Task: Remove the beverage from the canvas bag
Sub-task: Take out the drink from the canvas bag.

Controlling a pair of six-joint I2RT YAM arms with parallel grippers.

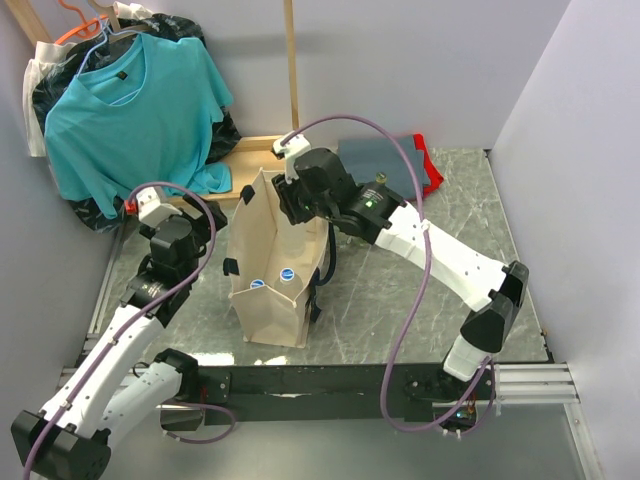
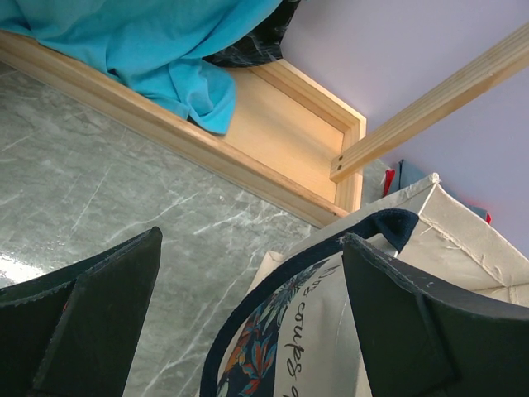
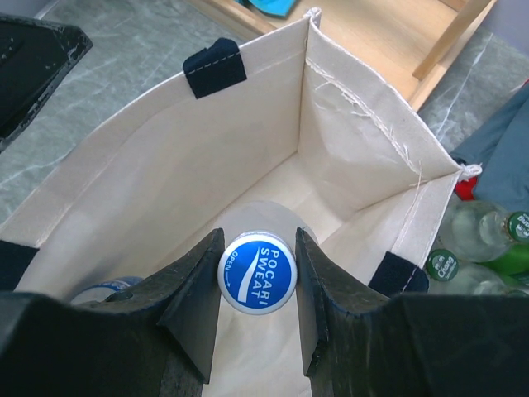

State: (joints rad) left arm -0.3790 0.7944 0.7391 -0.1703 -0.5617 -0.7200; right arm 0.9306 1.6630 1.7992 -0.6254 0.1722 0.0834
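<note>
Black wedge-shaped right end effector (image 3: 256, 318) flanks round blue-capped beverage (image 3: 257, 279).

The canvas bag (image 1: 268, 290) stands upright and open left of the desk's centre — tall, boxy, beige, with black tabs at its rim. Inside it stands the beverage (image 3: 257, 278) — a clear bottle, upright, its blue-and-white cap facing up.
</note>
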